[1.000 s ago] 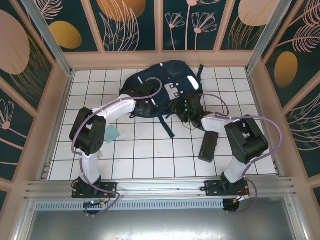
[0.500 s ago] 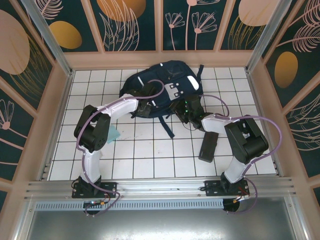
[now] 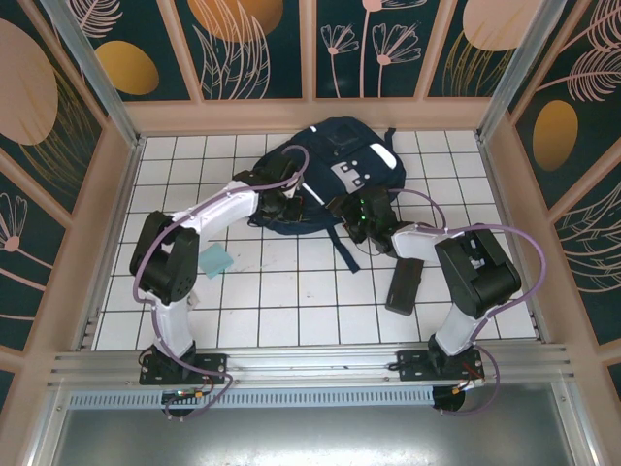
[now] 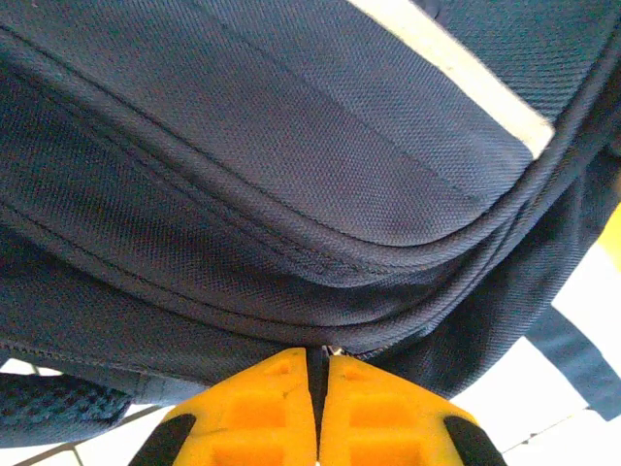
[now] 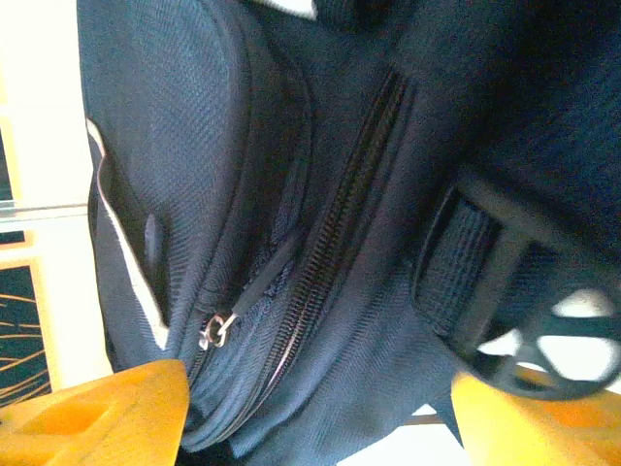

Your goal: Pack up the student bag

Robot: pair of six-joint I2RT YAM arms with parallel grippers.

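**Item 1: student bag.** Navy backpack lying at the far middle of the bench, front pocket up, dark straps trailing toward the arms. The 2 zip tracks seen from the right wrist look closed, and a metal zip pull hangs at the end of 1 of them. No opening into the bag is visible.

**Item 2: left pincer.** Yellow fingers pressed fully together, tips against a lower seam at the bag's near-left edge. A small metal glint sits between the tips (possibly a zip pull; too small to tell whether it is pinched).

**Item 3: right pincer.** Fingers spread wide and holding nothing. It faces the bag's side next to a strap buckle.

**Item 4: dark flat case.** On the bench beside the right forearm, apart from the bag and not packed.

**Item 5: small pale-teal piece.** On the bench by the left arm, well apart from the bag and not packed.

**Status (judged).**
- Done: 0 items are seen inside the bag, and both arms are placed at its near edge.
- In hand: most likely getting a zip open, with the left pincer on the seam and the right ready to steady or take the pull.
- Left: open a compartment, load the 2 loose items, close the zip.
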